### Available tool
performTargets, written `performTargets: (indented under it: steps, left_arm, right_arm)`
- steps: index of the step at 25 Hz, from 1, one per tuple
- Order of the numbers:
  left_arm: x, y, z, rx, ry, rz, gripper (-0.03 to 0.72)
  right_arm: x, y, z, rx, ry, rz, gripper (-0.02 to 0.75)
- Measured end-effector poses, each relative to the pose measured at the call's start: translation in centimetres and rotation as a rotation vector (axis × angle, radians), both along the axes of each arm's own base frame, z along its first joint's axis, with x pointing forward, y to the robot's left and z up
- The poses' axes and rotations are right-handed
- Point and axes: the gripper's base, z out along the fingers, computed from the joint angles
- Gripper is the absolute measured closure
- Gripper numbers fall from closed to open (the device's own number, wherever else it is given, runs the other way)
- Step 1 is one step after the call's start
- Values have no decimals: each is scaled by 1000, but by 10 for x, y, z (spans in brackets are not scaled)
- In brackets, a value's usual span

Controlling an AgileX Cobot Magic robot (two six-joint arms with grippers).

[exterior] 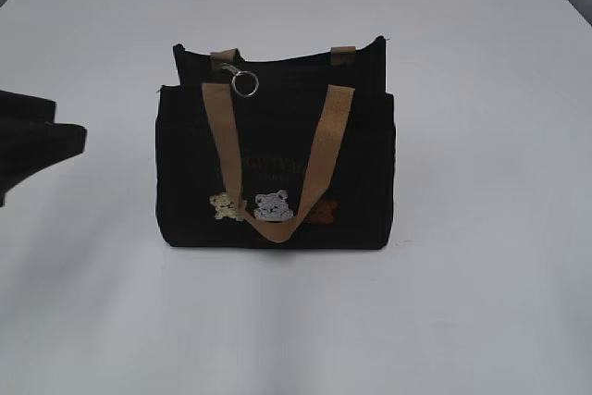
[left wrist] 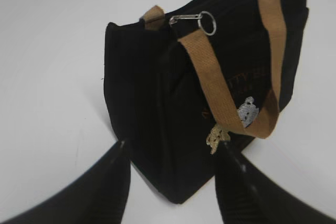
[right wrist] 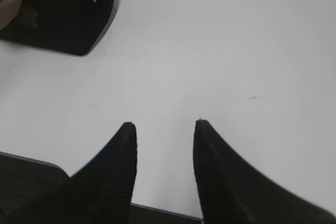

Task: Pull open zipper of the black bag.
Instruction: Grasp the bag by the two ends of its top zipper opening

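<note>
The black bag stands upright mid-table, with tan handles and bear patches on its front. Its zipper runs along the top rim, and the silver ring pull hangs near the rim's left end. The left wrist view shows the black bag corner-on, with the ring pull on top. My left gripper is open, level with the bag's upper half and short of it. At the exterior view's left edge, the left gripper stays clear of the bag. My right gripper is open over bare table.
The white table spreads around the bag on all sides. In the right wrist view the bag's lower corner sits far up at the left, and the table's near edge runs below the fingers.
</note>
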Motion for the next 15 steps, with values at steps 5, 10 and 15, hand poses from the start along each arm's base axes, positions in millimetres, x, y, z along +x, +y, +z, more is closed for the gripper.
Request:
performTargets:
  steps: [5,10,15]
  left_arm:
    - [46,-4,-49,26,77,-50,295]
    - [73,-11,-72,9,130,-128,295]
    - [91,-22,-74,13,119,-182,293]
  right_arm:
    - [0,0,0,0,0,0,446]
    - [0,0,0,0,0,0,446]
    - [0,0,0,1,0,0,446]
